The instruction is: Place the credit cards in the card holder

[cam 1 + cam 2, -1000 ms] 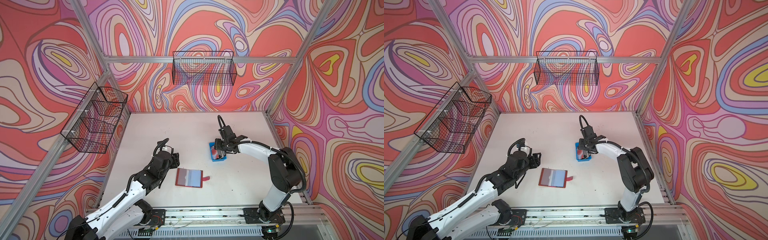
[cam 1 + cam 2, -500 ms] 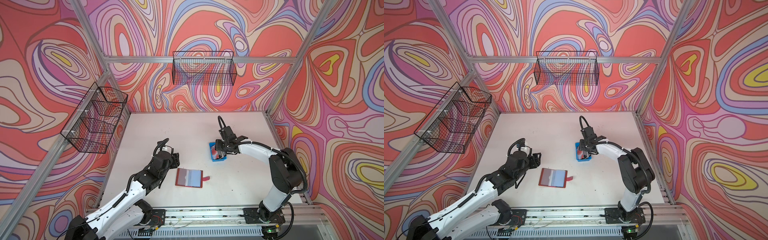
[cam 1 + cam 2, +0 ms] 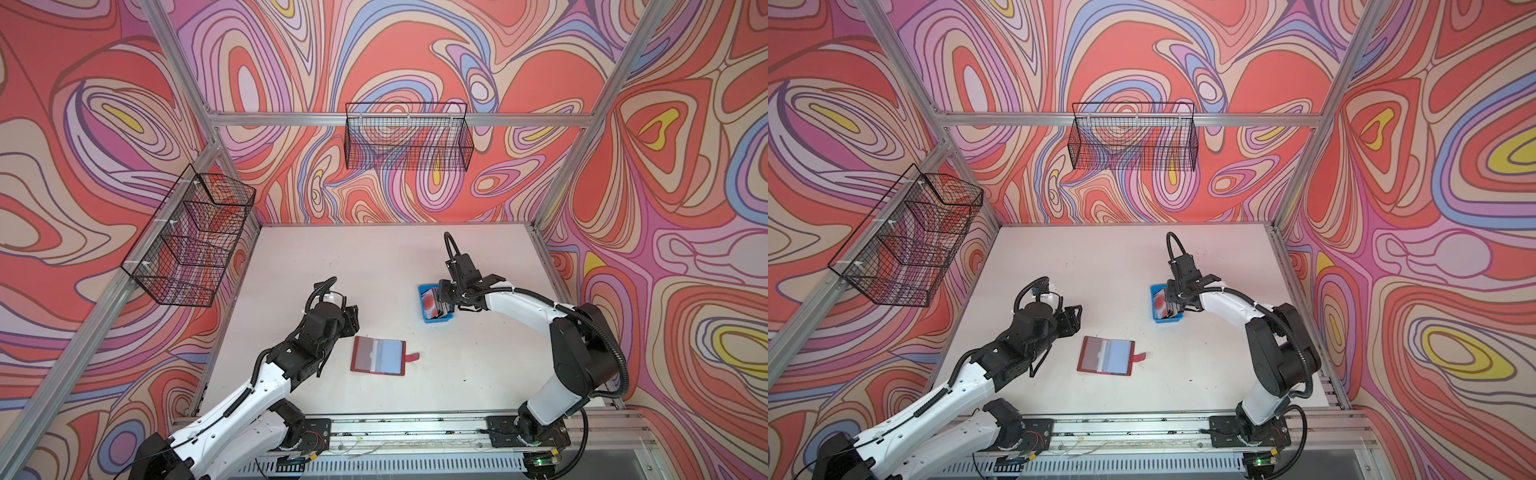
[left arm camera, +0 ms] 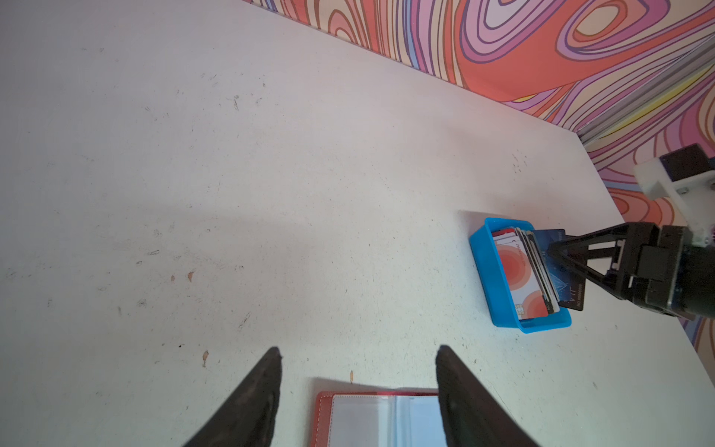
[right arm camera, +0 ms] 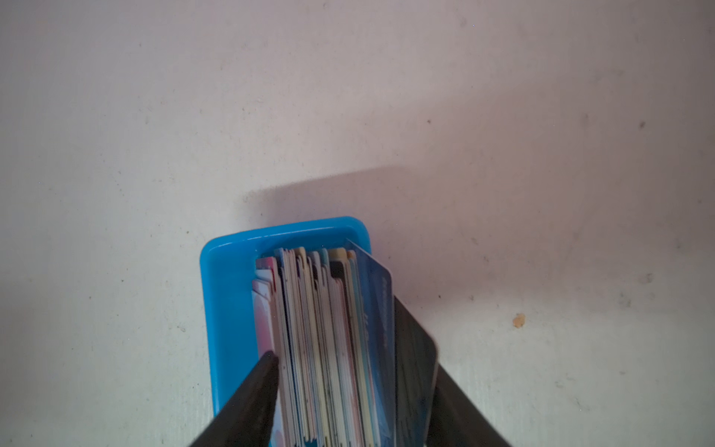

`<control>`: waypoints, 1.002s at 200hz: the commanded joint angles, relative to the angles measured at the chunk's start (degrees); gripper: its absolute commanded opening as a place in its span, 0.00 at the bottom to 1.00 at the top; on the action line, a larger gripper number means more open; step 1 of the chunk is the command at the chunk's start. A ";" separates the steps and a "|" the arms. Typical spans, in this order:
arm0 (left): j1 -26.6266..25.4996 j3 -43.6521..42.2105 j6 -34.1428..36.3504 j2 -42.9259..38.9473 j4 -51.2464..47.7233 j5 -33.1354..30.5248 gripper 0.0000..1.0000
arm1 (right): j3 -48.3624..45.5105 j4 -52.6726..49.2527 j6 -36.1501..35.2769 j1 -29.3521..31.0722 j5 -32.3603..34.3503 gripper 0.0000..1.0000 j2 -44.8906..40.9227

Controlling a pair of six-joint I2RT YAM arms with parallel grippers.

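Nearest to us in both top views runs the metal rail (image 3: 399, 428) that carries the bases of the left arm (image 3: 266, 386) and the right arm (image 3: 573, 353). Just beyond it the red card holder (image 3: 378, 355) lies open and flat on the white tabletop (image 3: 374, 266), sleeves up and strap tab (image 3: 412, 356) pointing toward the right arm. The page nearer the strap looks pale blue and the other greyish; we cannot tell whether a card sits in either. The left jaws hang just beside the holder's far left corner, above the tabletop. In the left wrist view they stand released with nothing between them, the holder's edge (image 4: 371, 418) showing below. Farther back and to the right sits the small blue tray (image 3: 440, 319), well apart from the holder. The credit cards (image 5: 321, 348) stand in it on edge, packed side by side, with a white card with red circles (image 4: 518, 278) facing the tray's wall. The right jaws come down over this pack. In the right wrist view one jaw sits against the pack near the tray's wall (image 5: 228, 309), and the other behind a dark card (image 5: 414, 367) that juts past the opposite rim beside a blue card (image 5: 377, 309). They straddle most of the pack, yet we cannot tell whether they are squeezing it. Beyond, black wire baskets hang on the back wall (image 3: 407, 141) and the left wall (image 3: 187, 245).
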 commanded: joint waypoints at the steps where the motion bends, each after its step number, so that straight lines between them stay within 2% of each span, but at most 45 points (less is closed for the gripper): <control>1: -0.17 1.43 -0.14 -0.65 -0.41 0.17 0.65 | -1.91 1.78 -0.10 -0.45 -0.86 0.53 -2.42; 48: -0.17 1.42 -0.18 -0.65 -0.46 0.19 0.65 | -2.59 2.81 -0.44 -1.04 -2.35 0.30 -2.57; 87: -0.17 1.36 -0.08 -0.66 -0.45 0.12 0.65 | -2.85 2.96 -0.79 -1.15 -2.31 0.22 -3.07; 123: -0.17 1.42 -0.16 -0.67 -0.45 0.20 0.65 | -3.47 2.91 -0.95 -1.43 -2.10 0.20 -4.13; 147: -0.19 1.38 -0.12 -0.65 -0.45 0.20 0.65 | -3.65 3.00 -1.04 -1.61 -2.09 0.14 -4.04; 179: -0.17 1.42 -0.16 -0.68 -0.45 0.12 0.65 | -3.12 2.44 -1.38 -1.89 -2.12 0.00 -3.21; 200: -0.22 1.43 -0.20 -0.65 -0.45 0.20 0.65 | -2.78 2.12 -1.57 -1.99 -1.99 0.00 -2.94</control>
